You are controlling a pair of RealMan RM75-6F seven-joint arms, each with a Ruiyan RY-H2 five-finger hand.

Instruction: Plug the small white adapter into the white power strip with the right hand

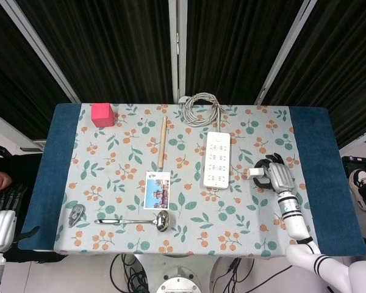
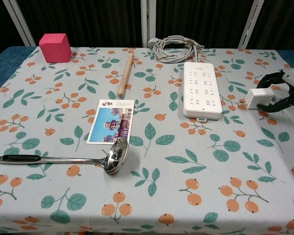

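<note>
One hand (image 2: 284, 90) holds adapter (image 2: 258, 98) pointing strip-ward (image 2: 201, 90).

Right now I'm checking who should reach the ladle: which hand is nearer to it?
Left. The left hand hangs off the table's near-left corner, left of the ladle. The right hand, holding the white adapter, is across the table beside the power strip.

Floral-clothed table (image 1: 110, 152), power strip (image 1: 217, 159) (white), ladle (image 1: 134, 221), postcard (image 1: 157, 190)

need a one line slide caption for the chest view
Right hand holds the small white adapter just right of the white power strip, not yet plugged in.
</note>
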